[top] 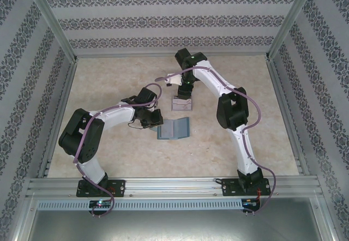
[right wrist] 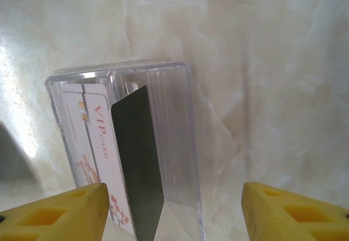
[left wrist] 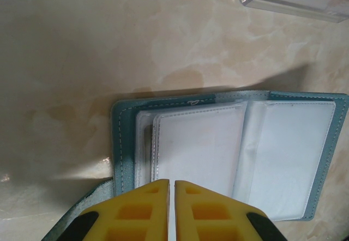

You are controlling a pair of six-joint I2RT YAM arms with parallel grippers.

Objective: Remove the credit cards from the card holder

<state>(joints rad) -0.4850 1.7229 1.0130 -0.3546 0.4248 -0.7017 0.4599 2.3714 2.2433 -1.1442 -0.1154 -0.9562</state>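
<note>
Table (top: 109, 83): beige marbled top; patterned walls (top: 174, 20) on three sides; metal rail (top: 174, 184) along near edge
L arm (top: 82, 134): black/white, bent in from left toward table centre
R arm (top: 232, 113): black/white, reaches in from right; wrist points down over tray
L gripper (left wrist: 172, 182): yellow fingers (left wrist: 136, 214) pressed together, hairline gap only; tips by card holder's left half; can't tell if anything is pinched
R gripper (right wrist: 175, 189): yellow jaws spread wide; hovers above tray, one finger showing each side of it in wrist view
Card holder (top: 173, 128): teal, stitched edge; lies open like a book, flat on table centre; on near side of tray, close but apart; inner sleeves (left wrist: 199, 143) face up, whitish/clear
Tray (right wrist: 174, 104): clear plastic; on table just beyond card holder, under R gripper; both cards inside
Pale card (right wrist: 101, 143): whitish-pink, red "VIP card" print, floral mark at one end; in tray's left part
Dark card (right wrist: 136, 159): blackish, plain; in tray beside pale card, overlapping its right edge
</note>
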